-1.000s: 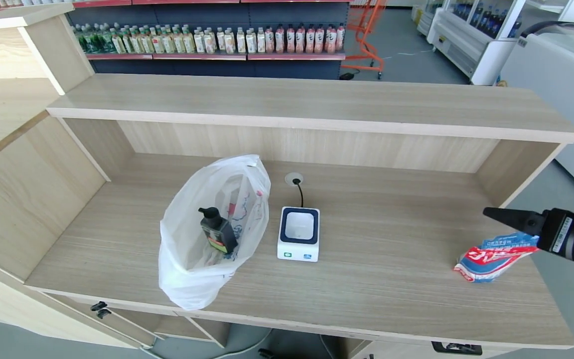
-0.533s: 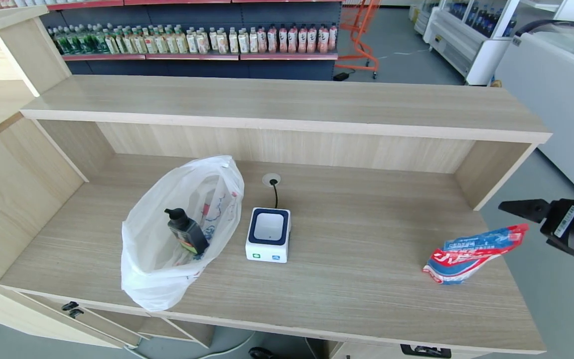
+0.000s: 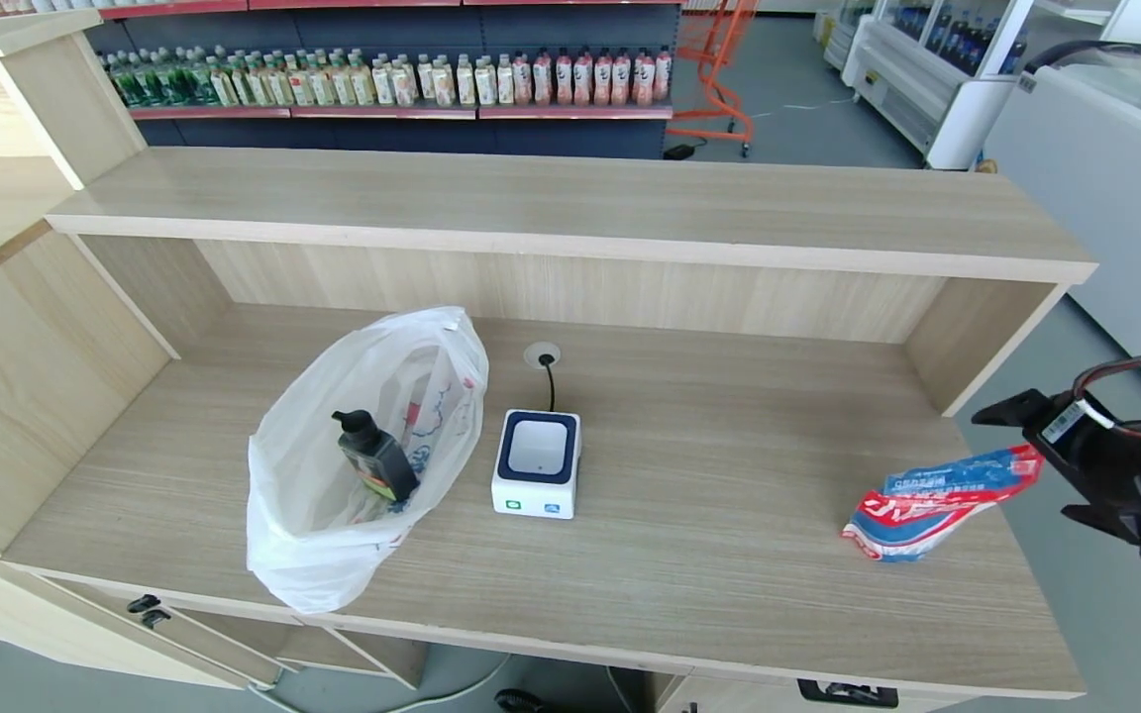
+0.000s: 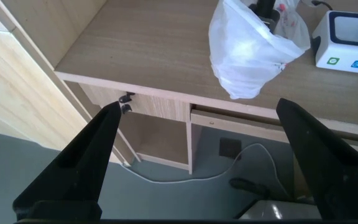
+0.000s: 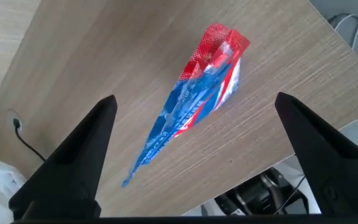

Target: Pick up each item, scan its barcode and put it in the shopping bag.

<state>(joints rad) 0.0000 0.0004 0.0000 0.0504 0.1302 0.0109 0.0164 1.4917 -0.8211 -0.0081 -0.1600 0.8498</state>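
A blue-and-red pouch [image 3: 937, 500] lies flat on the wooden counter [image 3: 709, 555] near its right end; in the right wrist view the pouch [image 5: 194, 102] shows between the fingers. My right gripper [image 3: 1041, 460] hangs open just off the counter's right edge, beside the pouch's top end and apart from it. A white shopping bag [image 3: 333, 505] stands at the left with a black pump bottle [image 3: 377, 463] inside. The white barcode scanner [image 3: 536, 477] sits beside the bag. My left gripper [image 4: 194, 162] is open and holds nothing, low in front of the counter's front left edge.
A raised back shelf [image 3: 570, 213] and side walls enclose the counter. The scanner's cable [image 3: 549, 381] runs to a hole behind it. Bare counter lies between scanner and pouch. Drawers [image 4: 166, 134] sit under the front edge.
The head camera swung to the right early on. My right gripper has drawn back to the right of the pouch and rolled, so both fingers now show. The pouch stayed put.
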